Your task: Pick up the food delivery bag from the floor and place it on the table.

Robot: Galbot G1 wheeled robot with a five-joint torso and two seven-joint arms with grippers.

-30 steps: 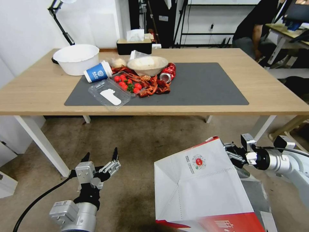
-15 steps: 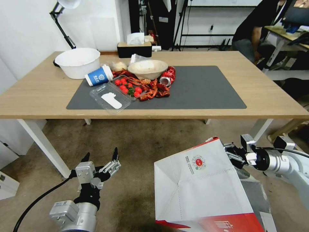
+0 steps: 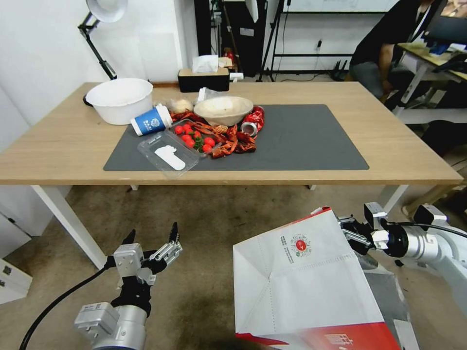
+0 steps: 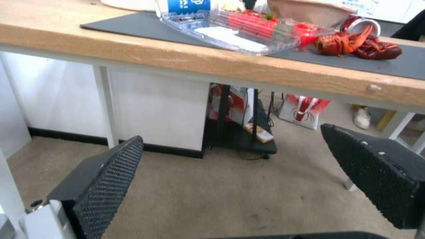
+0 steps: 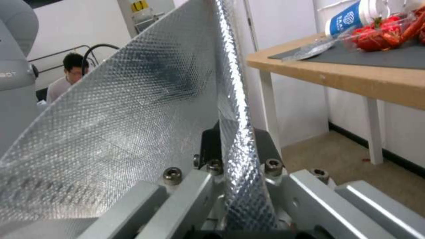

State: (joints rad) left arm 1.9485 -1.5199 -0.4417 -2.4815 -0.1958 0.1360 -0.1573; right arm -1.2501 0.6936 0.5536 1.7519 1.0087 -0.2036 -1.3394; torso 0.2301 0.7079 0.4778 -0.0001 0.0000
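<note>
Food delivery bag (image 3: 301, 277) pinched in right gripper (image 3: 351, 232) jaws; left gripper (image 3: 152, 238) jaws wide, empty; table (image 3: 58, 146) w/ food clutter.

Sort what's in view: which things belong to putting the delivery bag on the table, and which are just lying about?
Belongs to the job:
- food delivery bag, its rim pinched in the right hand
- table
- left hand, open, raised in front of the table

Lying about, all on the table:
- white bowl
- blue paper cup
- clear tray
- crayfish
- tissue box
</note>
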